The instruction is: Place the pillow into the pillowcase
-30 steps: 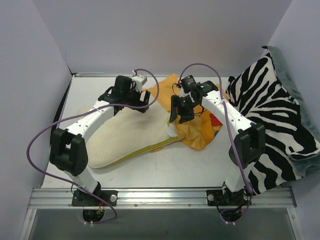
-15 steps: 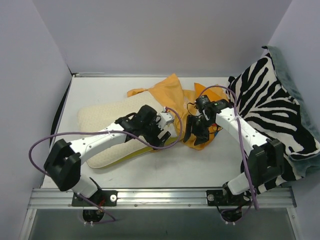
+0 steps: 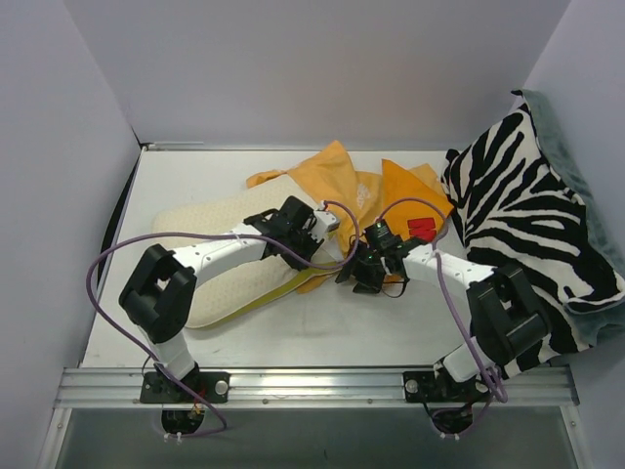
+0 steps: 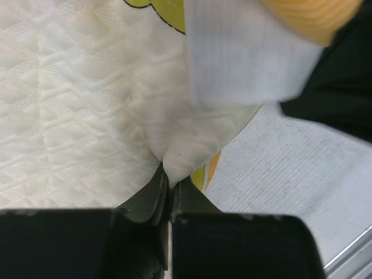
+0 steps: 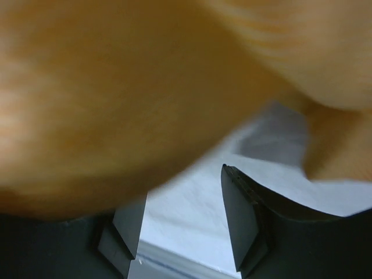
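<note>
The pillow (image 3: 217,295) lies flat on the left half of the surface (image 3: 322,332), entirely outside the pillowcase. The left fingers (image 4: 148,200), spread wide a moment ago, have just snapped together on the pillow's right-hand corner. They pinch a fold of the bumpy cream cloth just beside its yellow-green trim. That gives a hold for keeping the corner steady while the right fingers take the case's edge, which I judge to be the next step. A second ago this arm hovered over the pillow's far edge; it has since swung to the near right corner. The pillowcase (image 3: 342,181) sits crumpled just right of that corner, touching it. The right fingers (image 5: 239,226) stand apart with bare surface between them and orange cloth blurred above. They have dropped from the case's middle to its near edge. The zebra cushion (image 3: 527,205) has not moved.
</note>
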You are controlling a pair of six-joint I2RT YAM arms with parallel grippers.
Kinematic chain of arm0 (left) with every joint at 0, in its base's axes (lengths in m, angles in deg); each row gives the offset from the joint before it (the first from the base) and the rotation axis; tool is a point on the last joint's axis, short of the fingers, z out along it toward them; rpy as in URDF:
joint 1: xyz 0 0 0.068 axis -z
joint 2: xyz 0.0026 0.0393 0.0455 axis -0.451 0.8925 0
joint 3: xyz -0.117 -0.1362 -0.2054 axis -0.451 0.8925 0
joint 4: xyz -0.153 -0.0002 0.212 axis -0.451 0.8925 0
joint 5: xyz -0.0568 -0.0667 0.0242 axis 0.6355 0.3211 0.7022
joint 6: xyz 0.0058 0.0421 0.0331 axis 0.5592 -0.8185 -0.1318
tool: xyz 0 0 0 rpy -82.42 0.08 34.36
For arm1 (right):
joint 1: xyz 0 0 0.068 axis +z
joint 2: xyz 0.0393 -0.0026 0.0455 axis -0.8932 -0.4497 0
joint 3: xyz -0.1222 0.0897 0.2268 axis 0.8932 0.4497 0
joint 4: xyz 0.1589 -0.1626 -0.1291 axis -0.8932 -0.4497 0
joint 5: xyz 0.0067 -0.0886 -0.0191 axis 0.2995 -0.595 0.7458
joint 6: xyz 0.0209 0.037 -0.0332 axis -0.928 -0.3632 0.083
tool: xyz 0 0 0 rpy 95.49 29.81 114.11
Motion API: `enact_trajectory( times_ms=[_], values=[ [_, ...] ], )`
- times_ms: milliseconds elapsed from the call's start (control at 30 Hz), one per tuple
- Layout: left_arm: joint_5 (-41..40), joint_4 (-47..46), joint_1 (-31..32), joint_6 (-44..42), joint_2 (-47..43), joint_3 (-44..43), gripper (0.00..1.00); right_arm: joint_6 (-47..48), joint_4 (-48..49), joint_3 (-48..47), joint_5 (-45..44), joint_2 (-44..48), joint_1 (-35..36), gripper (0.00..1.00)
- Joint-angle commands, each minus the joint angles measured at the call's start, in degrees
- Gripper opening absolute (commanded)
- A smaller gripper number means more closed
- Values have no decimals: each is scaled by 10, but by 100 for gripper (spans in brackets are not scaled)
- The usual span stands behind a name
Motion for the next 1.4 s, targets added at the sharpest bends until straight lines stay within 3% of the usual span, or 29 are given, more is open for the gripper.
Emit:
enact_trajectory(
  times_ms=[0, 233, 467, 500, 600, 767, 800, 967, 1133, 1300, 1333, 1367],
  values=[
    [88, -28, -10, 46, -18, -44, 0, -64, 140, -10, -76, -27, 38, 53],
    [136, -50, -33, 85, -25, -63, 0, -121, 212, -3, -207, -90, 92, 50],
    [138, -75, -40, 78, -53, -30, 0, -151, 276, 16, -280, -127, 130, 39],
    [138, -77, -47, 77, -57, -23, 0, -152, 287, 17, -281, -129, 132, 35],
    [130, -81, -53, 83, -69, -1, 0, -141, 293, 16, -251, -133, 135, 0],
    [50, -95, -64, 82, -43, -7, 0, -67, 210, 12, -185, -25, 160, 0],
    [18, -104, -67, 77, -31, -26, 0, -54, 157, 9, -160, 0, 171, 0],
    [-19, -108, -103, 96, 91, -107, 0, -2, -4, -3, -150, 159, 235, 0],
    [8, -157, -108, 131, 105, -115, 0, -1, -78, 29, -111, 229, 267, 0],
    [84, -203, -99, 164, 66, -52, 0, 31, -110, 28, -52, 205, 284, 0],
    [91, -207, -94, 167, 44, -34, 0, 46, -124, 5, -56, 201, 283, 28],
    [101, -214, -90, 170, 31, 3, 0, 55, -139, -11, -66, 203, 283, 45]
  ],
)
